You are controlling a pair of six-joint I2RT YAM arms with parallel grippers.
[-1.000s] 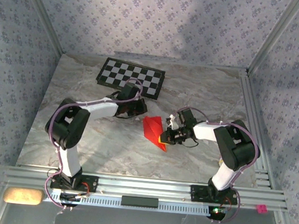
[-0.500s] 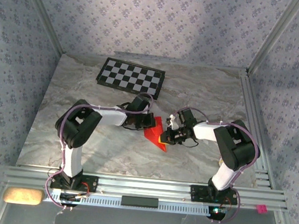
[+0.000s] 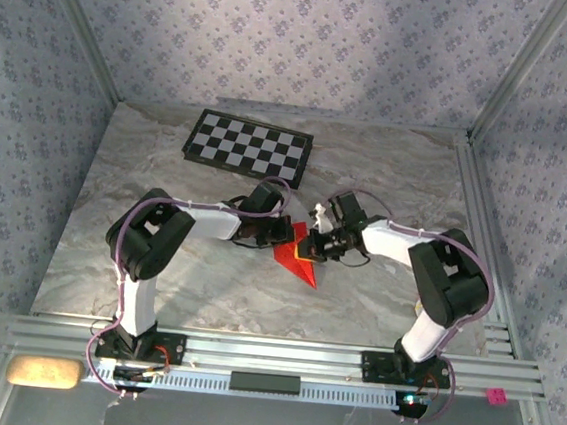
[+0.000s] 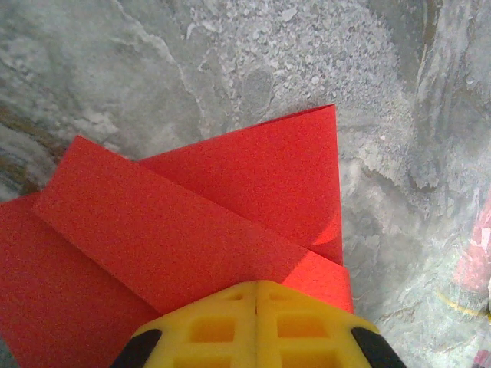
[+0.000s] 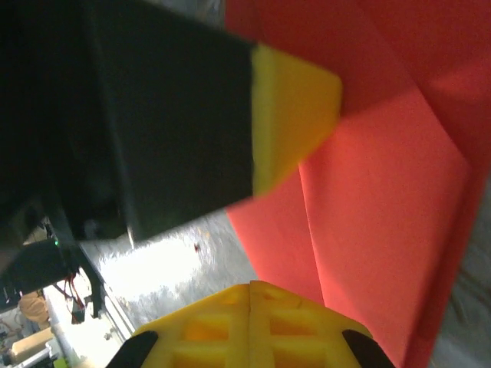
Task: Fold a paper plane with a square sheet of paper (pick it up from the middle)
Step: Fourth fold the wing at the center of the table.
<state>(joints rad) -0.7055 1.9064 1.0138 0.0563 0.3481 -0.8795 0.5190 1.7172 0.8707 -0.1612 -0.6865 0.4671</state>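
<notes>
half done: paper [image 3: 300,262] lying mid table [image 3: 178,299], flaps folded to a point, wings left to fold; left gripper [image 4: 255,291] and right gripper [image 5: 250,290] both closed tight, tips on it

The left end effector [image 3: 288,235] moved down onto the red paper [image 3: 303,266] while the right end effector [image 3: 311,245] edged left.

L end effector [image 3: 282,231]: fingers pressed together, no gap. L arm bent at elbow, extended toward R end effector [image 3: 313,243]. R fingers likewise together, R arm low, pointing at L end effector. Tips just beside each other.
</notes>
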